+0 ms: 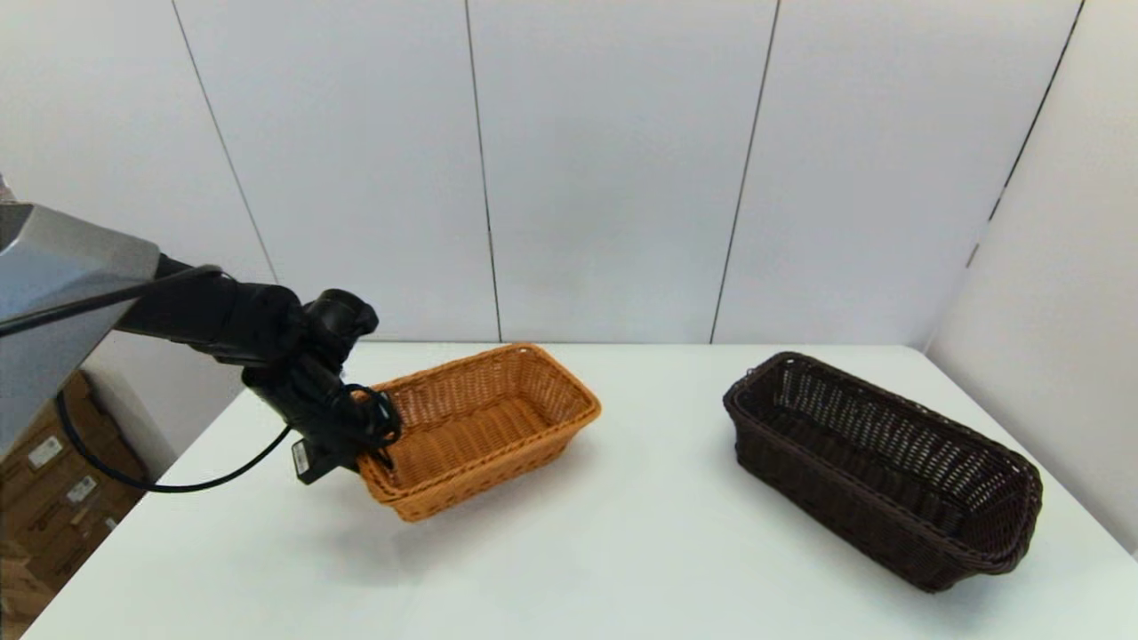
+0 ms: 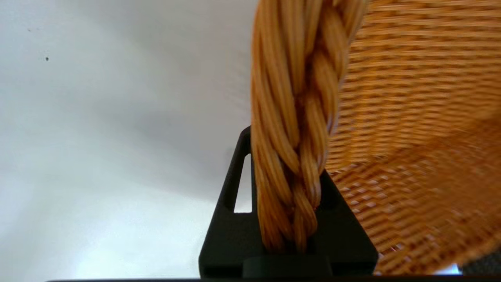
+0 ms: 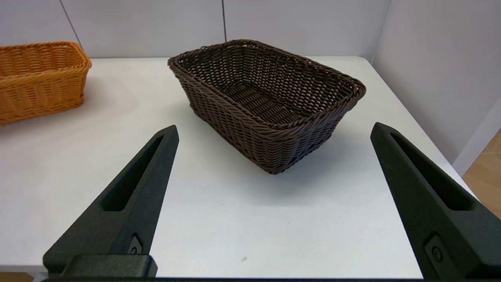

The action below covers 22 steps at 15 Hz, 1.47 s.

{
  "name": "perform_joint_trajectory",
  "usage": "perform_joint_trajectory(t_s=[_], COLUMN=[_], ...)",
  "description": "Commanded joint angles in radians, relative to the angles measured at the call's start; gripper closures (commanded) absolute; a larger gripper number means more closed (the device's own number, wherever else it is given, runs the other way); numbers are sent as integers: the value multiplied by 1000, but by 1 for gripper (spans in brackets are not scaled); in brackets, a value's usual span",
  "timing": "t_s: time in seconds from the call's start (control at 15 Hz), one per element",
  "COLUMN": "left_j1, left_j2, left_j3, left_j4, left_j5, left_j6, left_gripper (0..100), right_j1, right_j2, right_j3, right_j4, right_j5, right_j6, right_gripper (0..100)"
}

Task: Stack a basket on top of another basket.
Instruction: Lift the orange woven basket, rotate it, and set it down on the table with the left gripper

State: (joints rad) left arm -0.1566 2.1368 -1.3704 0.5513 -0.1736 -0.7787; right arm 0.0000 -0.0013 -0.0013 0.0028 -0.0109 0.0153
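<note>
My left gripper (image 1: 378,449) is shut on the braided rim of the orange-tan basket (image 1: 484,427) at its near left end. In the left wrist view the rim (image 2: 293,117) runs between the two black fingers (image 2: 231,203). That end of the basket looks raised a little off the table. The dark brown basket (image 1: 880,471) rests on the table at the right, apart from the orange one. In the right wrist view my right gripper (image 3: 274,128) is open and hangs short of the dark basket (image 3: 266,94), touching nothing. The right arm is out of the head view.
The white table (image 1: 622,551) ends at wall panels behind and to the right. Cardboard boxes (image 1: 53,507) stand on the floor past the table's left edge. A black cable (image 1: 178,484) loops below the left arm.
</note>
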Motion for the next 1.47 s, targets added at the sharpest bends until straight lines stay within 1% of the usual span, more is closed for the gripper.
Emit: perform_joint_trajectory(t_s=[0.07,0.13,0.2,0.27,0.4,0.47,0.53,0.67,0.73,1.2,1.47], left_j1=[-18,-26,-34,-46,-64,-66,-67,-75,-77,-190,-208], left_j2=[-101,-121,-132,-133,-129,-120,-113,-98,-97,-23,-6], left_j3=[4,4,5,8,10,10,10,10,10,-47,-76], left_j4=[18,22,24,26,70,91,105,130,133,131,131], left_j5=[-101,-139,-158,-161,-175,-204,-222,-227,-227,-224,-224], left_j6=[72,90,119,148,239,294,319,368,375,375,381], left_gripper=[100,100,100,100,100,100,100,100,100,100,100], right_j1=[0,0,0,0,0,0,0,0,0,0,0], right_j2=[0,0,0,1,0,0,0,0,1,0,0], right_j3=[0,0,0,0,0,0,1,0,0,0,1], right_j4=[0,0,0,0,0,0,0,0,0,0,0], right_j5=[0,0,0,0,0,0,0,0,0,0,0], right_j6=[0,0,0,0,0,0,0,0,0,0,0], right_gripper=[0,0,0,0,0,0,0,0,0,0,0])
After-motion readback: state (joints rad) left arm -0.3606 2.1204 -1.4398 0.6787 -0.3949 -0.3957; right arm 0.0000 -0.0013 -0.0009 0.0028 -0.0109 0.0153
